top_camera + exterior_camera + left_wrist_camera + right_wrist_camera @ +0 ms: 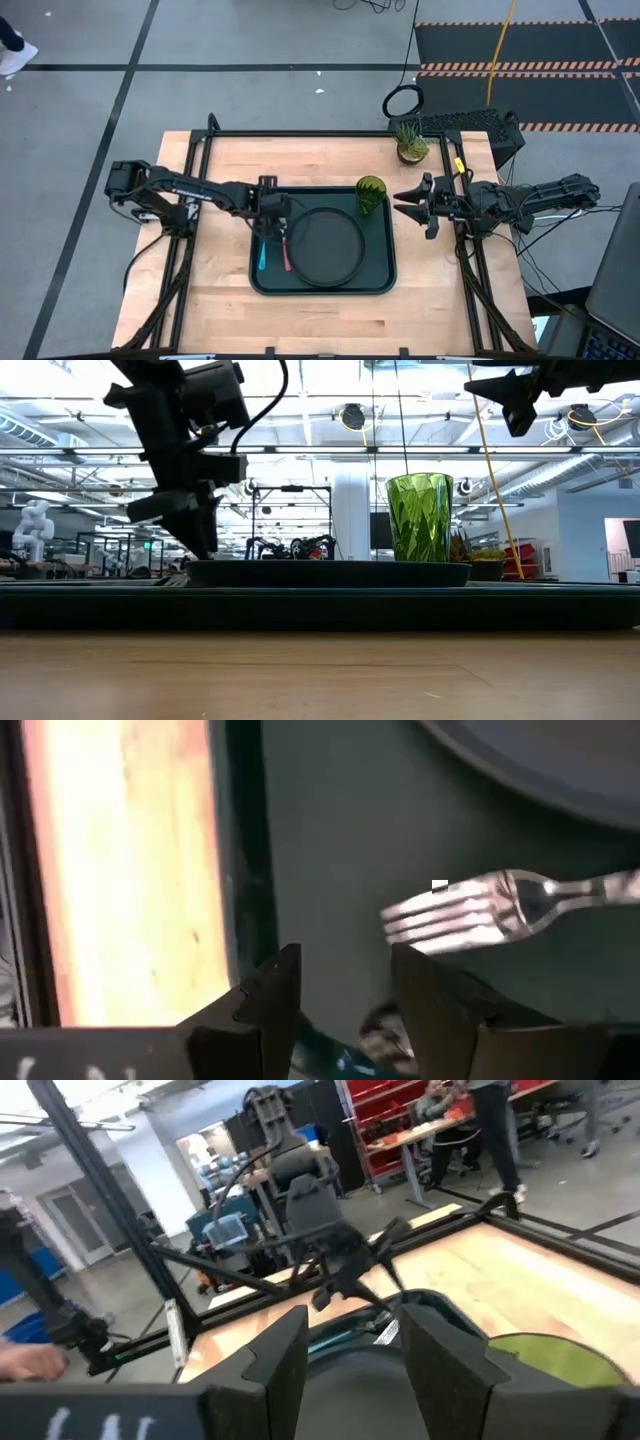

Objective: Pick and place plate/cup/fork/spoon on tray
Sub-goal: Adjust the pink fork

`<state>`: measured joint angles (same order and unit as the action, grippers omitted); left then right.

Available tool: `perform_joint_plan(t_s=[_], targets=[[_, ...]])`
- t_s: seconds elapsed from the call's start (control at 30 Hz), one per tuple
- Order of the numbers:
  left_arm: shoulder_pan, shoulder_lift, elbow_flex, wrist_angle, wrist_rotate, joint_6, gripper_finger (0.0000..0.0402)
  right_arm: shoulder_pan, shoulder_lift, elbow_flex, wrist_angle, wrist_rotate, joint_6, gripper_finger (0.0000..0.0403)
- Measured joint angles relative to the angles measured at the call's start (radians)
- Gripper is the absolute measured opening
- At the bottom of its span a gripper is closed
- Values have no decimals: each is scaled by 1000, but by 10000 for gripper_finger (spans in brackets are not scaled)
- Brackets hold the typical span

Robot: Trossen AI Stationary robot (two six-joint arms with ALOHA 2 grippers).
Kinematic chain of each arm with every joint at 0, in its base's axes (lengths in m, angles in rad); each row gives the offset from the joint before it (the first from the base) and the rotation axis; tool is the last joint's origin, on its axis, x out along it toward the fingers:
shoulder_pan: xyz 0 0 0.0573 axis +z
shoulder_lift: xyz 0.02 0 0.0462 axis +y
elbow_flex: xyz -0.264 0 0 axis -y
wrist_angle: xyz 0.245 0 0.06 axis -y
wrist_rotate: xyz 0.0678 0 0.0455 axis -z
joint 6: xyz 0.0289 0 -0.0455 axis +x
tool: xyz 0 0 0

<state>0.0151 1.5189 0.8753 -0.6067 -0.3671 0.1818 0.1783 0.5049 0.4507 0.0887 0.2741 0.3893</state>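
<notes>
The dark green tray lies mid-table. On it rest the dark plate, the green cup upright at its far right corner, and, along its left side, the red-handled fork and the blue-handled spoon. My left gripper hangs open just above the far ends of fork and spoon, slanting down. The left wrist view shows the fork's tines on the tray floor beyond the fingers and the spoon below the gap. My right gripper is open in the air, right of the cup.
A small potted grassy plant stands at the table's far right, behind the cup. Bare wood lies left of the tray and along the near edge. A black frame borders the table. People sit at benches in the room beyond.
</notes>
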Motion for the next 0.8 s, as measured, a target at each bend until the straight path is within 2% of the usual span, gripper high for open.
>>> perform_joint_plan(t_s=[0.27,0.43,0.8], targets=[[18,-1,0,4,57,7,161,0,0,0,-2,-18,-8,150],[7,-1,-1,7,155,0,161,0,0,0,-3,-18,-10,150],[1,-1,-21,59,57,47,161,0,0,0,1,-18,-9,150]])
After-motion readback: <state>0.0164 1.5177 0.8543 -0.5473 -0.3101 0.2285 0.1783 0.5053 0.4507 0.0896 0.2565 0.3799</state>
